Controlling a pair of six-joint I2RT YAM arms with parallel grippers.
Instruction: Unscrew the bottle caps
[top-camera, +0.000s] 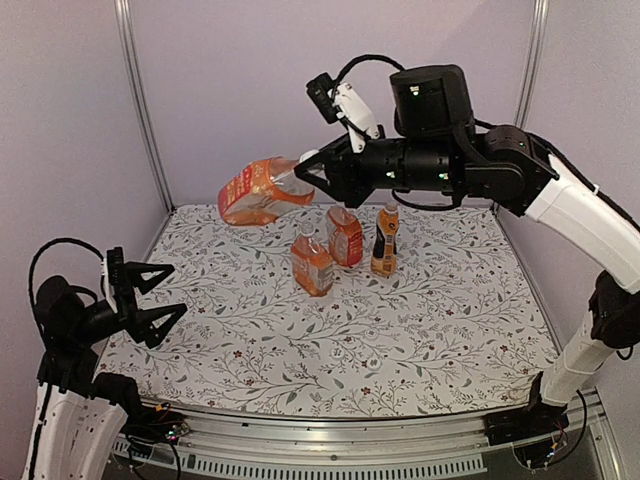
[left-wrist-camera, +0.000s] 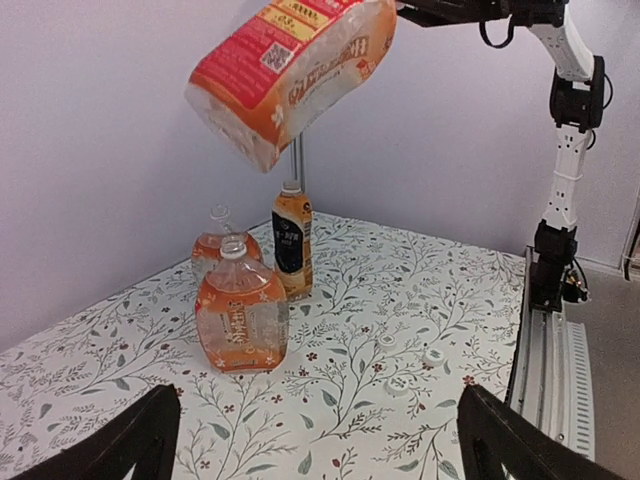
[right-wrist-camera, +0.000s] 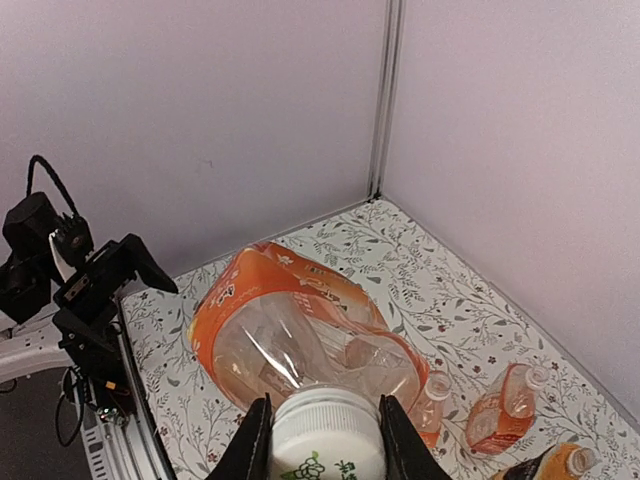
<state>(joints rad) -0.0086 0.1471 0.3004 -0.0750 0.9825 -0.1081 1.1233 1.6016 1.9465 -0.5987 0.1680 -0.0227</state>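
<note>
R gripper (top-camera: 308, 167) is being held shut on the white cap (right-wrist-camera: 326, 430) of a squat bottle (top-camera: 260, 190). That bottle is being held in mid-air, approx. horizontal, its base pointing away from the fingers. Below the gripper, 3 more are being borne upright by the table (top-camera: 420, 340): a squat pair (top-camera: 312, 268) & a tall bottle (top-camera: 385, 242), necks appearing uncapped. L gripper (top-camera: 178, 290) is being held wide open, nothing betw. its fingers, high over the table. Loose caps (left-wrist-camera: 398, 383) are lying ahead, to its right.
</note>
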